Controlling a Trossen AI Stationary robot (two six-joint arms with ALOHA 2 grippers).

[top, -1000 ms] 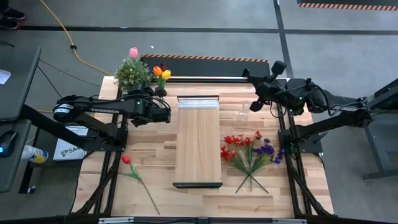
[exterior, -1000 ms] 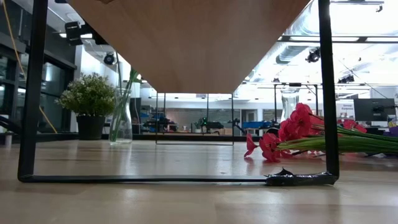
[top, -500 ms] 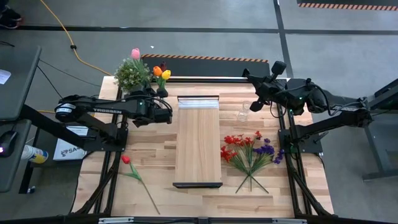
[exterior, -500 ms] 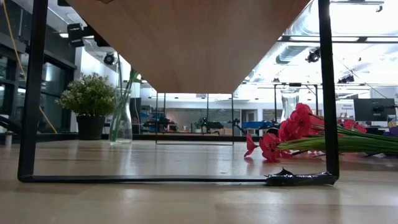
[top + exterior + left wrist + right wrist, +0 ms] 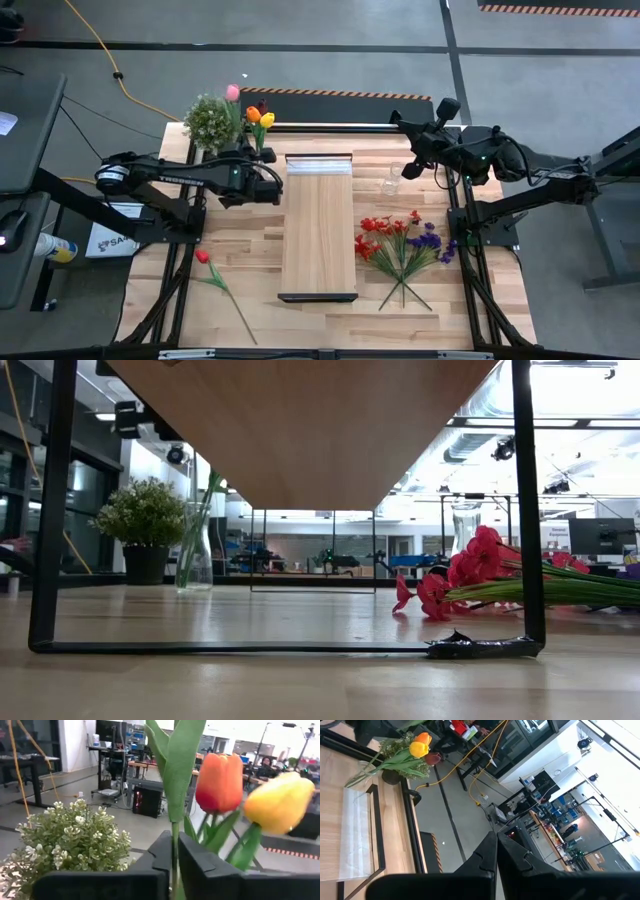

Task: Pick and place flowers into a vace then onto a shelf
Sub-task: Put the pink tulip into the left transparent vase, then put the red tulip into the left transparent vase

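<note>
The left claw [image 5: 174,865] was at the back left of the light butcher-block desk [image 5: 240,235], opening around the thin green stem of a pink artificial tulip [image 5: 232,92]. The stem ran up between the two dark fingers, which stood almost together. The blossom stood above the bushy green potted plant [image 5: 209,119].

Just beside the plant, a small clear glass vase [image 5: 194,555] held an orange tulip [image 5: 219,782] and a yellow tulip [image 5: 279,804].

The long narrow light-wood shelf [image 5: 318,228] lay down the middle of the desk. Its pale strip was at the far end and its black bracket at the near end. A red tulip with a long green stem [image 5: 203,257] lay flat on the desk, to the left of the shelf and near the front. A bunch of red and purple small-blossom sprays [image 5: 402,240] lay to the right of the shelf. A second clear glass vase [image 5: 391,180] stood behind the sprays.

The right claw [image 5: 496,852] hung at the back right of the desk, near that vase. Its fingers were clenched together on nothing.
</note>
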